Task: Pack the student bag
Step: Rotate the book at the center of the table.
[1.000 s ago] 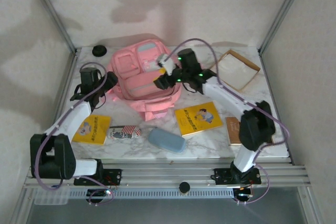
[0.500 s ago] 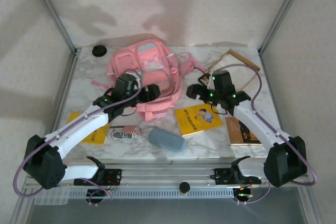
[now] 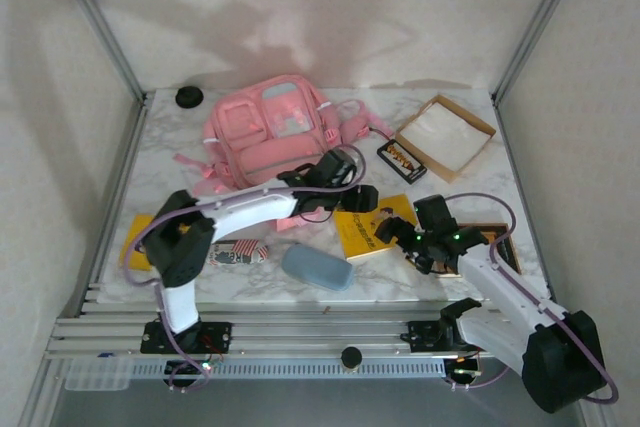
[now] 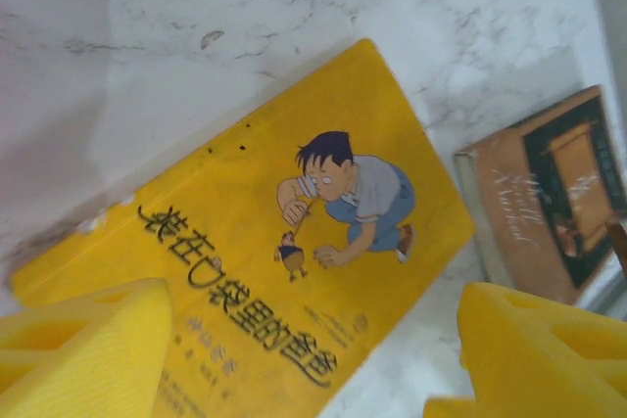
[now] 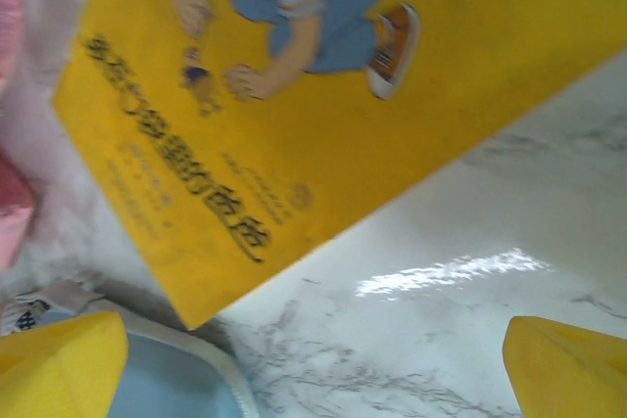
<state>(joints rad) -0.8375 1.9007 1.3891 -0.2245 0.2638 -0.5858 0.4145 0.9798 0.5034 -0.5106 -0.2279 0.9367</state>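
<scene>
The student bag [image 3: 268, 132], pink with pale panels, lies at the back left of the table, its edge showing in the right wrist view [image 5: 10, 46]. A yellow picture book [image 3: 385, 225] lies flat in front of it. My left gripper [image 3: 362, 197] hovers open over the book's far left part; the cover [image 4: 294, 242] lies below its yellow fingers [image 4: 88, 340]. My right gripper [image 3: 398, 237] hangs open above the book's near edge, over the book [image 5: 343, 75] and bare marble, nothing between its fingertips [image 5: 568, 369].
A brown book [image 3: 495, 245] lies right of the yellow one, partly under my right arm. A blue-grey case [image 3: 316, 267] and a patterned pouch [image 3: 237, 251] sit near the front. A cardboard box [image 3: 446, 135], a small black device [image 3: 401, 159] and a black disc [image 3: 189, 97] are at the back.
Both arms left the bag and came forward to the yellow book in the middle. The bag now lies flatter with its straps spread. The right gripper's jaws have widened.
</scene>
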